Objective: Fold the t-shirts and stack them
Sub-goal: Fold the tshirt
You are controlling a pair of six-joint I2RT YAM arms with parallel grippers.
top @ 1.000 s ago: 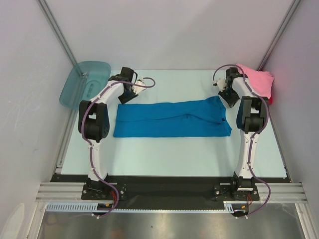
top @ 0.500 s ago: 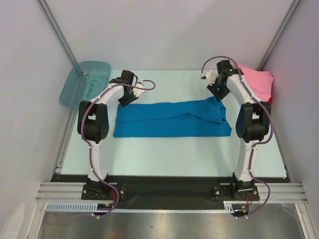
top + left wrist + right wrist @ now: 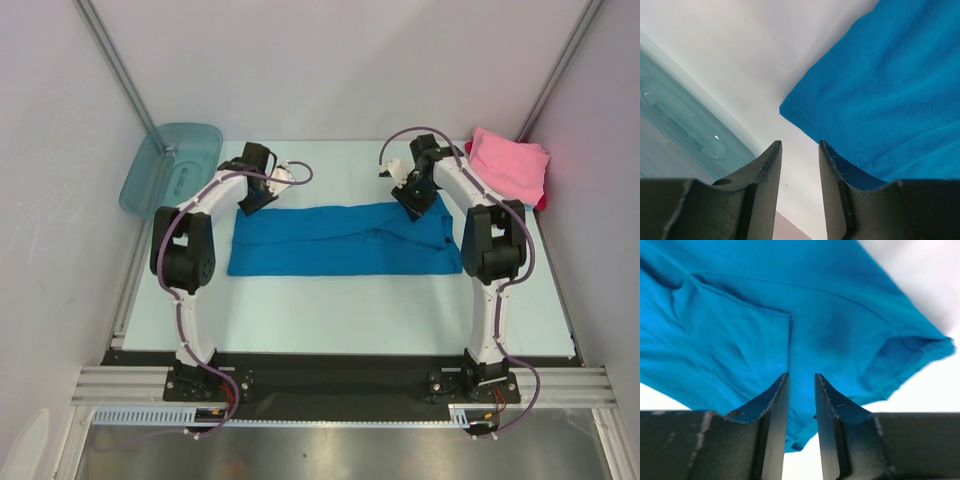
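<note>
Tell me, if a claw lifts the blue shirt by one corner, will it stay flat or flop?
It would probably flop: the blue shirt is thin cloth with soft folds, so it should droop below the pinched spot. Pushed, it would likely bunch up on the table rather than slide whole.

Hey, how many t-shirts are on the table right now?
2 for sure: a blue t-shirt lying across the middle, and a pink t-shirt at the far right corner. A red edge under the pink one may be a third.
</note>
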